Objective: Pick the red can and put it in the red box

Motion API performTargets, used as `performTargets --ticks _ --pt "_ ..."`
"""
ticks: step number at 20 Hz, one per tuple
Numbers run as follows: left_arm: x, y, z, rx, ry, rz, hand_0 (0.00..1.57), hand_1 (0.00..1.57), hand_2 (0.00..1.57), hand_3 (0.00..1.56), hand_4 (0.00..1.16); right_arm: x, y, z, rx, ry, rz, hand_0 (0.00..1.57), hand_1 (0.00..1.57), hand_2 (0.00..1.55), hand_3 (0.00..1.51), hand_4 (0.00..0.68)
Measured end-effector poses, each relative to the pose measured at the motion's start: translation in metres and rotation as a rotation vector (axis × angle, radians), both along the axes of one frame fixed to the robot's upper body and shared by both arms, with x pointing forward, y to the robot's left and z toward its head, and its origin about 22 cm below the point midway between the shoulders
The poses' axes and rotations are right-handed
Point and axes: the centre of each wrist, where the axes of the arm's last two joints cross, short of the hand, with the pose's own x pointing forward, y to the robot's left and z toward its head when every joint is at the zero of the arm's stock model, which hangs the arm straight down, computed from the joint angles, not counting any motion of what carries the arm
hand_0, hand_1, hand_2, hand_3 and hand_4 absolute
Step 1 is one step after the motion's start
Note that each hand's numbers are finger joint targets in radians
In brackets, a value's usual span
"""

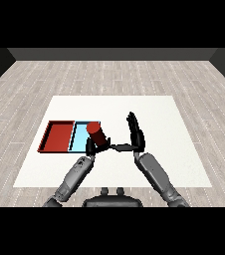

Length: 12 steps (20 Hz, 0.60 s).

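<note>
Nearest the viewer, two grey forearms come in from the lower corners and angle inward over the white bench [184, 164]. The left robot hand [91, 148] is curled round the can [97, 134], grasping it near its base. The can is red and tilted, its top leaning up and to the left. In this view it overlaps the right edge of the blue tray [79, 137], though whether it is raised above the tray or touching it cannot be told.

The right robot hand [136, 134] stands just to the right of the can, released, with its fingers straight and pointing away from the robot and its thumb stretched left toward the left hand. It holds nothing.

Just beyond and to the left of the hands, the red tray [58, 136] and the blue tray lie side by side, touching along one wall, the red one farther left. Both have low rims and sit on the left part of the bench.

The bench top is plain white and reaches well past the trays. Around it runs a floor [109, 74] of pale grey wood planks, and at the far end a dark wall [112, 54] closes the room.
</note>
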Motion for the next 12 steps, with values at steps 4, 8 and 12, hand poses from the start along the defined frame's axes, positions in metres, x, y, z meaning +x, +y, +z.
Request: performTargets --ticks 4,8,12 --pt "0.01 0.032 0.006 0.079 -0.03 0.051 1.57 1.57 1.57 1.47 1.12 -0.014 -0.039 0.003 0.009 -0.015 -0.054 0.0 0.0 0.0 0.0 0.0" --pt "0.019 0.07 0.017 0.166 -0.044 0.111 1.57 1.57 1.57 1.47 1.11 -0.038 -0.074 -0.017 -0.008 0.019 -0.132 0.0 0.0 0.0 0.0 0.0" --pt "0.028 0.116 0.02 0.253 -0.017 0.19 1.57 1.57 1.55 1.47 1.1 -0.044 -0.101 -0.027 -0.028 0.05 -0.194 0.0 0.0 0.0 0.0 0.0"
